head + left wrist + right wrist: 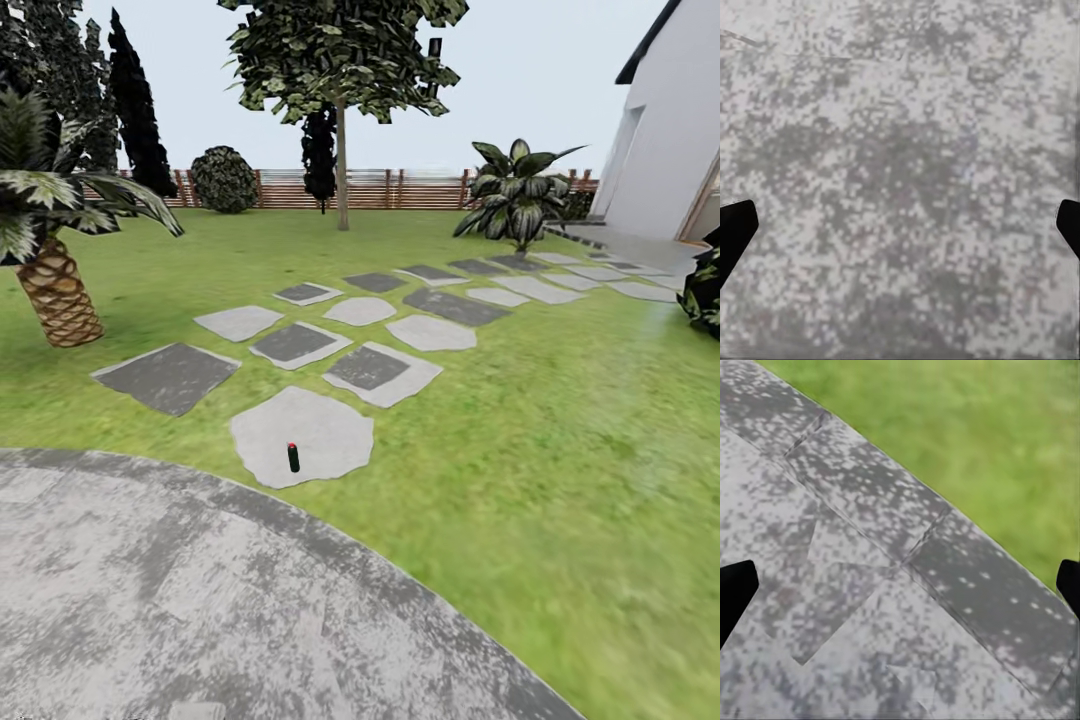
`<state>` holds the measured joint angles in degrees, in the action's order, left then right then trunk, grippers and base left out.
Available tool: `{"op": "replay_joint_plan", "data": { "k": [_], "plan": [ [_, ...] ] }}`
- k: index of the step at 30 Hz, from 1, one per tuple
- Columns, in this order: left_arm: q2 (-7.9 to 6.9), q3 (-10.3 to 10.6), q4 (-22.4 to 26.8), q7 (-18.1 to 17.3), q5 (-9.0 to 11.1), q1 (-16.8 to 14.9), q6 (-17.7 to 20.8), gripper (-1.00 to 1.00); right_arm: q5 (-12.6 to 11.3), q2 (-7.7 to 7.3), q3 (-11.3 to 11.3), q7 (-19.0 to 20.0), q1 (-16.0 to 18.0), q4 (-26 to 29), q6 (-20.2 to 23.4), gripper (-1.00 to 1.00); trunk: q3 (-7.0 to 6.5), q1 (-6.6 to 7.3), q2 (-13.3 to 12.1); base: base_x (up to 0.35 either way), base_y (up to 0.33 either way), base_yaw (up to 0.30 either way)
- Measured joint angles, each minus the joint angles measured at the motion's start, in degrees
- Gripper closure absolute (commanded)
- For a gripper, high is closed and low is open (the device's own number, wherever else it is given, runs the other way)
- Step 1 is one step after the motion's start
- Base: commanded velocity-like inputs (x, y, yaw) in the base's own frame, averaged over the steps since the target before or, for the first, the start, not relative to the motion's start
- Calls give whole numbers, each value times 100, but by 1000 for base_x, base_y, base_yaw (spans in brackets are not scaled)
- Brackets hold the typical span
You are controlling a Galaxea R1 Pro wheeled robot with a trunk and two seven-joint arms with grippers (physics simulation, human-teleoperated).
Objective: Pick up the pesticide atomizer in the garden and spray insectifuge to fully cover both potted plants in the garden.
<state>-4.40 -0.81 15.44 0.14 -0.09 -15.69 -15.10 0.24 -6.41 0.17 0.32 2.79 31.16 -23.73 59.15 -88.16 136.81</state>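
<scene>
The pesticide atomizer (293, 457) stands upright on a pale, irregular stepping stone (320, 425) at the near end of the stone path, just beyond the curved edge of the grey paved circle (200, 600) that takes up the near ground in the head view. It is a small dark bottle with a red bit at its top, alone on the stone and well apart from everything else. Behind it, more stepping stones (400, 310) — some light, some dark grey — run across the green lawn (560, 430) toward a white building (670, 130) at the right. A scaly-trunked palm (55, 280) rises at the left, a shrub with broad white-striped leaves (515, 195) stands beside the far end of the path, and a tall tree (340, 100) grows in front of the brown slatted fence (400, 188). In the left wrist view, the left gripper (900, 232) has its two dark fingertips (735, 229) far apart at opposite edges of the picture, holding nothing, with mottled grey paving (900, 150) below. The right gripper (900, 592) is likewise spread wide and empty — under it lies the paved circle's darker border (945, 555), with grass (982, 427) just beyond the curb.
</scene>
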Motion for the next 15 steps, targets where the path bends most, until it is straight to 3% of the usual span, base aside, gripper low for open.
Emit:
{"op": "replay_joint_plan", "data": {
  "k": [15],
  "plan": [
    [0, 0, 0, 0, 2, 0, 0, -100, 0, 0, 4, 0, 0, 0, 0, -100, 0, 0, 0, 124, -264, 277]
  ]
}}
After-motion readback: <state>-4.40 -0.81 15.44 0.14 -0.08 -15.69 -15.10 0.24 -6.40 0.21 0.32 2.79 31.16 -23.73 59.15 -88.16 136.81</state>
